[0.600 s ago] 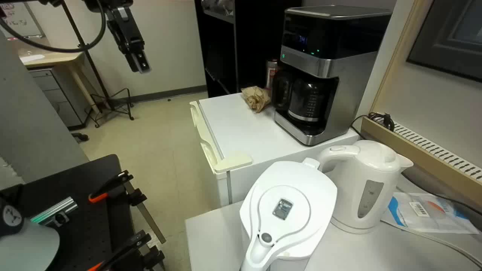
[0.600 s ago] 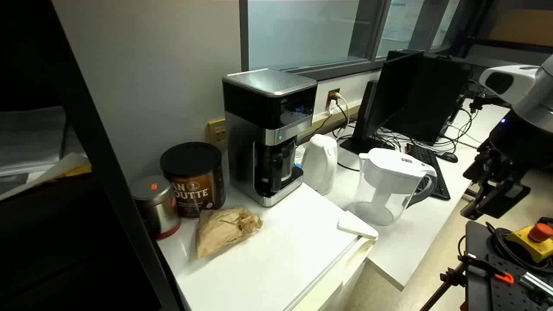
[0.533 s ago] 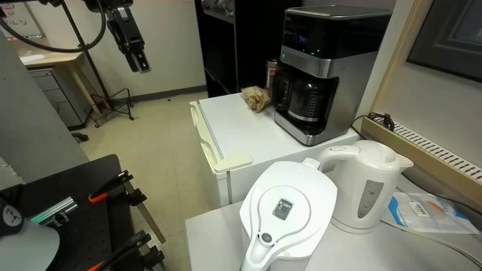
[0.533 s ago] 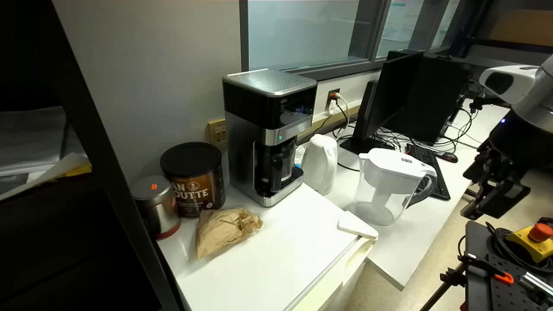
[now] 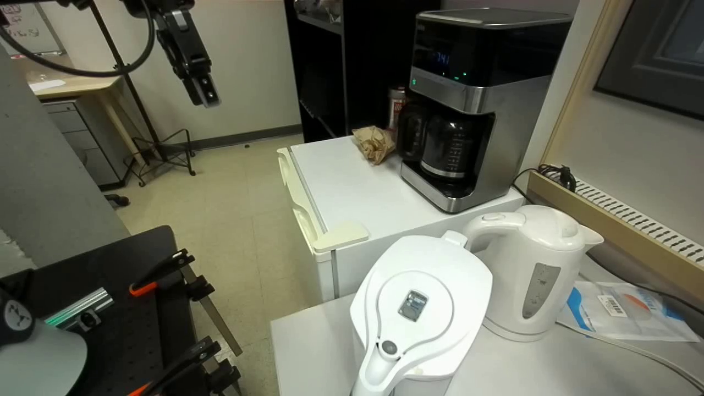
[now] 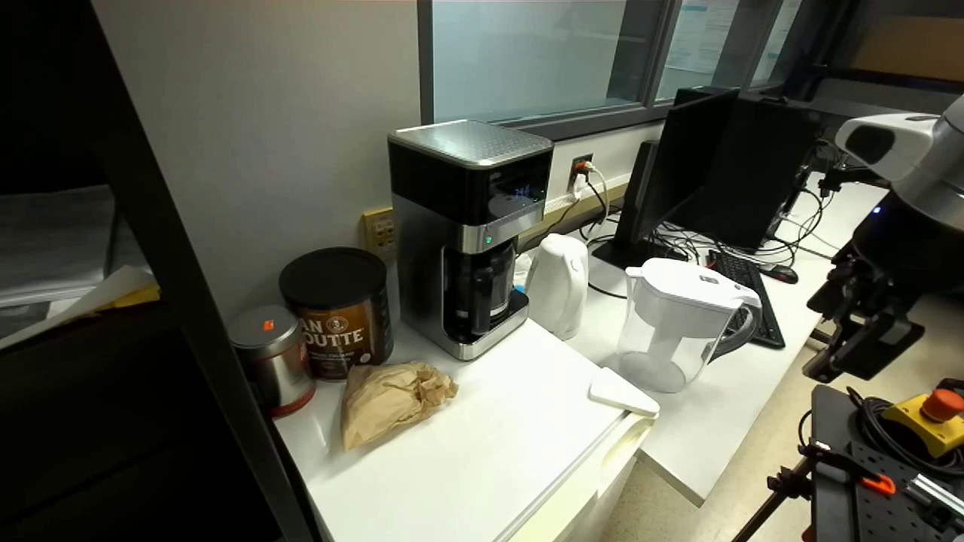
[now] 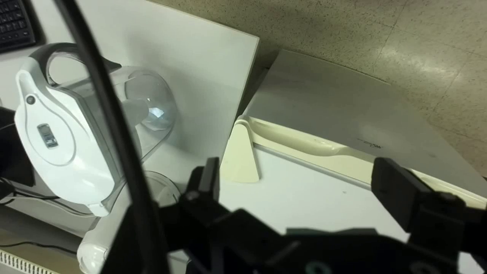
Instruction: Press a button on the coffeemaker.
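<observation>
The coffeemaker, tall and boxy with a black top and silver band, stands upright on a white mini fridge in both exterior views. Its front panel has a lit blue display and small green lights. The dark glass carafe sits in its lower recess. My gripper is open and empty, well apart from the coffeemaker, in both exterior views. In the wrist view my gripper has its fingers wide apart above the fridge top and door handle; the coffeemaker is out of that view.
A white filter jug and white kettle stand on the desk beside the fridge. A paper bag and coffee tins are by the coffeemaker. A black table with clamps stands near the arm. A cable crosses the wrist view.
</observation>
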Controlling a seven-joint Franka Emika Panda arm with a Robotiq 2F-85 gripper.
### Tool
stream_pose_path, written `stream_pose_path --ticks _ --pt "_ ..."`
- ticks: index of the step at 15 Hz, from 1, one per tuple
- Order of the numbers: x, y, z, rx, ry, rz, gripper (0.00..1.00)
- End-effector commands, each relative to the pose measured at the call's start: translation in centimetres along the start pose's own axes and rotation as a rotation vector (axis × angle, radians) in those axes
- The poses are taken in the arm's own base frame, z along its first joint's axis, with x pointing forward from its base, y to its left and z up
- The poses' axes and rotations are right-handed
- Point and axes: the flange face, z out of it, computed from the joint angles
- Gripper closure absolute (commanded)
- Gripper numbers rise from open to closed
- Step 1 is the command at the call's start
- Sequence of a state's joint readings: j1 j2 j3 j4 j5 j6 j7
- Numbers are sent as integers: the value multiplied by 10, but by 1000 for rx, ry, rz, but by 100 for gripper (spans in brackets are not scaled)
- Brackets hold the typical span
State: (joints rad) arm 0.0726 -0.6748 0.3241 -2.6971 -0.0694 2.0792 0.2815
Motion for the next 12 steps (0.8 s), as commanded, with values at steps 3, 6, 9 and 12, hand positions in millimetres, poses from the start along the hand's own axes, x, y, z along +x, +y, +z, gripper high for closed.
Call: stream_pose_path --ticks 3,6,9,12 --pt "9 2 4 -74 11 -73 0" --pt "24 6 9 -142 20 -135 0" --pt "44 10 14 -200 56 -188 28" --pt "71 15 20 -239 109 -226 50"
